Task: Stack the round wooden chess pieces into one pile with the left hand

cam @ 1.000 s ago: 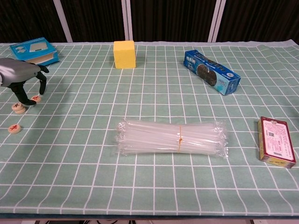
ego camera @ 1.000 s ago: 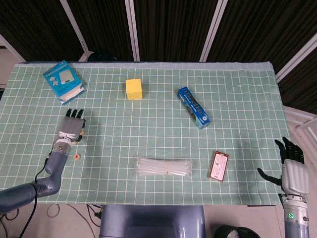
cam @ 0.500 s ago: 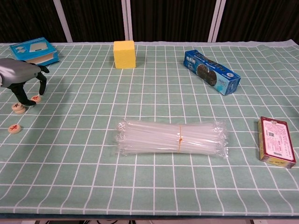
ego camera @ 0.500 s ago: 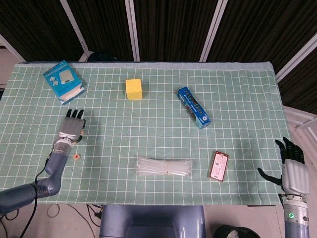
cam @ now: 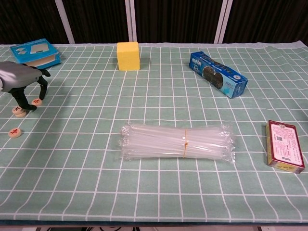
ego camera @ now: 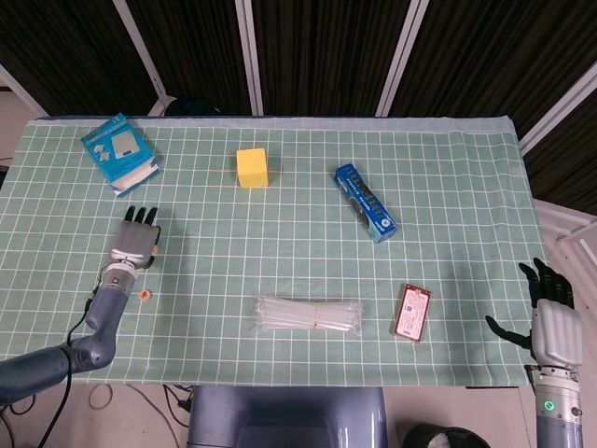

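Left robot hand fingertips-down over wooden chess pieces on green cloth.

Left hand: smooth grey metallic shell, black matt fingers. Chess pieces beneath and beside it: pale, matt wood. Table covering: matt green gridded cloth. Straw bundle well to its right: glossy clear plastic wrap. Yellow block: matt, sponge-like.

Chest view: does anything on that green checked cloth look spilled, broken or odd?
Nothing stands out. The four round wooden chess pieces lie flat, two of them stacked, beneath and beside the left hand; the boxes and straw pack look intact.
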You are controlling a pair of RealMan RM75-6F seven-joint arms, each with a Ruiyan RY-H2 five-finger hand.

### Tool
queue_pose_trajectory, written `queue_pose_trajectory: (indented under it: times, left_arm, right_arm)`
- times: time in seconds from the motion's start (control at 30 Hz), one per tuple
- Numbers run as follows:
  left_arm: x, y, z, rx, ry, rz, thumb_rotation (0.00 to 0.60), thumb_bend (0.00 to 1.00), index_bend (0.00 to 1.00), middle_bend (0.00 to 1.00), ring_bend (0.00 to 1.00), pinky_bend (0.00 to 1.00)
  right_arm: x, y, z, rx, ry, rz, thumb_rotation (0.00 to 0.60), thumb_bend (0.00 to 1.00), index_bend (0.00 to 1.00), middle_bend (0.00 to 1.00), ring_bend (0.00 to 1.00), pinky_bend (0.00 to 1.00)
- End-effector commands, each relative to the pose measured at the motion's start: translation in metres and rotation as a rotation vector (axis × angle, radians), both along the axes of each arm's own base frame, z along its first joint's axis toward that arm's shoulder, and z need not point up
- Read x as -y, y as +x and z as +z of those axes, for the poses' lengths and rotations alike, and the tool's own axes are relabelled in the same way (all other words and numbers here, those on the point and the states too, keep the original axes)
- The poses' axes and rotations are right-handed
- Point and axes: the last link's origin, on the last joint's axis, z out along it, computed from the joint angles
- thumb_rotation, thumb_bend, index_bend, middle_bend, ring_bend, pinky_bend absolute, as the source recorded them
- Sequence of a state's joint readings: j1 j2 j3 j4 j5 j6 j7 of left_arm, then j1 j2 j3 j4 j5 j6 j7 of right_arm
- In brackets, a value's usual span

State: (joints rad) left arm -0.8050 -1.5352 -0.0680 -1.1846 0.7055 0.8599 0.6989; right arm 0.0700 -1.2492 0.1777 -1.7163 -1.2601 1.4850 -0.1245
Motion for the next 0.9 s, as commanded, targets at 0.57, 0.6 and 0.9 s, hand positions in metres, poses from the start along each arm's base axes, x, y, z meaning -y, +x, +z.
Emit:
queue_pose_trajectory:
  times: [0.57, 0.6, 0.9]
  left_arm:
    - [0.0, 0.003, 0.002, -0.003, 0.004, -0.01, 0.6, 0.3, 0.5, 0.04, 0.0, 0.0]
    - [0.001, 0.003, 0.002, -0.002, 0.004, -0.01, 0.6, 0.31, 0.5, 0.04, 0.0, 0.0]
    - [0.005, 0.021, 0.013, 0.031, 0.018, -0.057, 0.6, 0.31, 0.51, 0.04, 0.0, 0.0]
  right_arm:
    - [0.0, -0.001, 0.0, 0.005, -0.003, -0.01, 0.6, 0.27, 0.12, 0.05, 0.0, 0.0]
    - [0.0, -0.001, 0.0, 0.005, -0.003, -0.009, 0.6, 0.27, 0.12, 0.05, 0.0, 0.0]
    - [0.0, -0.001, 0.0, 0.005, -0.002, -0.011, 0.6, 0.27, 0.12, 0.05, 0.0, 0.0]
